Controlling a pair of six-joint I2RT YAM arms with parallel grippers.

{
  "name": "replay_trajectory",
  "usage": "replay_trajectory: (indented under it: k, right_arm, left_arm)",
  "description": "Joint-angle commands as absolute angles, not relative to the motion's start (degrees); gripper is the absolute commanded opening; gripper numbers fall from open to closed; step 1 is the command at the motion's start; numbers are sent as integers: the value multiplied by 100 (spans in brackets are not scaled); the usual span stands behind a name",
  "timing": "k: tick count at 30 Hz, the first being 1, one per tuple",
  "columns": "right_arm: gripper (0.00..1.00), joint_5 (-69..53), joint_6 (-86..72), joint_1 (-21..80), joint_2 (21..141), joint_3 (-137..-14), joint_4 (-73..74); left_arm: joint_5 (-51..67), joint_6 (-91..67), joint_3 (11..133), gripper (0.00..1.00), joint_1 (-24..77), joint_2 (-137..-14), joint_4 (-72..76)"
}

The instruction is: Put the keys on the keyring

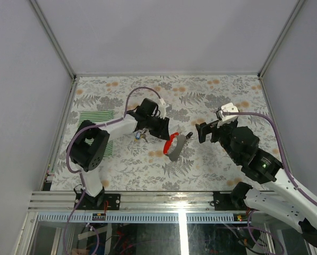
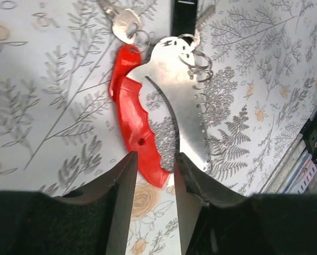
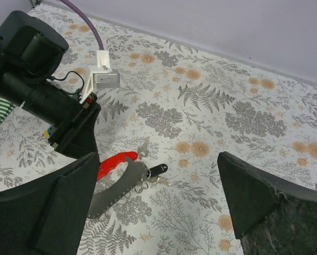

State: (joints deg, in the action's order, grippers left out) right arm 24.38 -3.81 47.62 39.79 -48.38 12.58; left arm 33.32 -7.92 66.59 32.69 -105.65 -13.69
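The left arm is folded at the elbow and reaches toward the middle, its left gripper angled downward with the jaws a narrow gap apart. Opposite, the right arm stretches leftward, the right gripper spread wide.

the floral-patterned table carries a red-handled metal tool, keys and a striped cloth.

White-and-black jointed left arm, matching right arm, blocky black motor housings, lilac cable looping along each, small white wrist bracket, tiny green light on the right forearm, left gripper and right gripper matte black, wedge-shaped fingers.
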Motion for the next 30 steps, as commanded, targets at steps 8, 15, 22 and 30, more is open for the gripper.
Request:
replay_trajectory:
  k: [8,15,22,30]
  right_arm:
    - [99,1992,129,4771,3504,-5028,1248]
    - [99,1850,385,4770,2859,-4842,970]
    - [99,2679,52,4772,2636,-4799,1305]
    - [99,3090,-368,4769,2510,-4544,1217]
  left_arm:
    - [2333,-843,6187,45,2827,-9330,-949]
    - [174,-1015,6126,53,2730,-7882,-1394]
    - [-1340,-1431,5140,90,2646,-5779,-1101]
    - [-2171,-1658,4020,100,2646,-4275,-857]
